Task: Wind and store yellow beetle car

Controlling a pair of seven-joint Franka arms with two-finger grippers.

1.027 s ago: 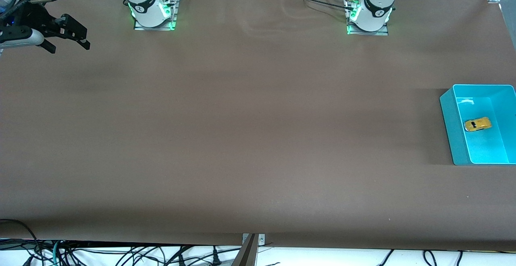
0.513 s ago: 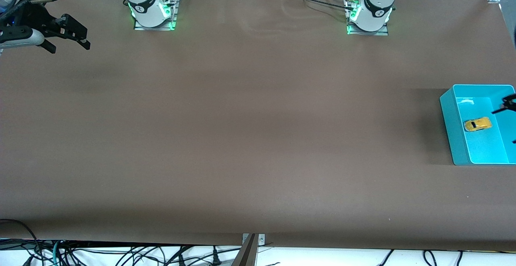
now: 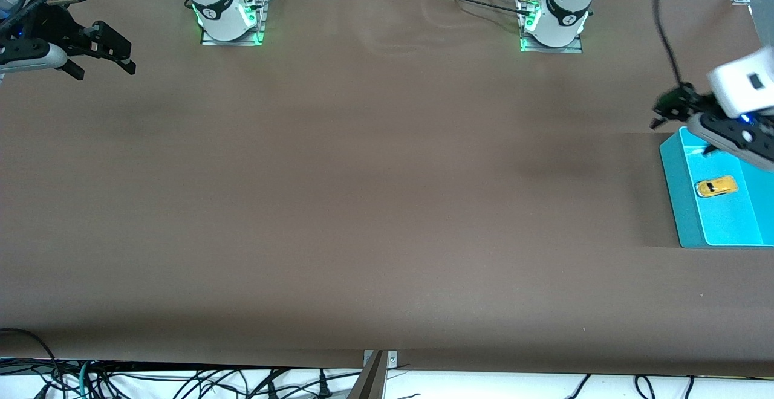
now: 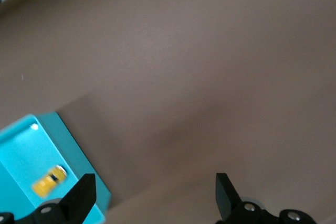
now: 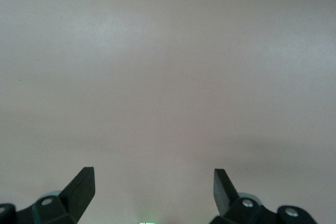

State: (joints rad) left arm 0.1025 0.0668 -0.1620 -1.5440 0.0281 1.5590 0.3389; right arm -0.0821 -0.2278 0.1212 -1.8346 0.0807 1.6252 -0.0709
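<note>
Now yellow beetle car (image 3: 716,187) in teal bin (image 3: 676,188)

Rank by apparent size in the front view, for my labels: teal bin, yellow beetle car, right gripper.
1. teal bin, cropped by the view's edge
2. right gripper, raised, so nearness may inflate it
3. yellow beetle car

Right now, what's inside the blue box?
Only the yellow beetle car sits on the floor of the blue box. The left gripper, open, hangs over the box's edge and covers one corner of it.
</note>
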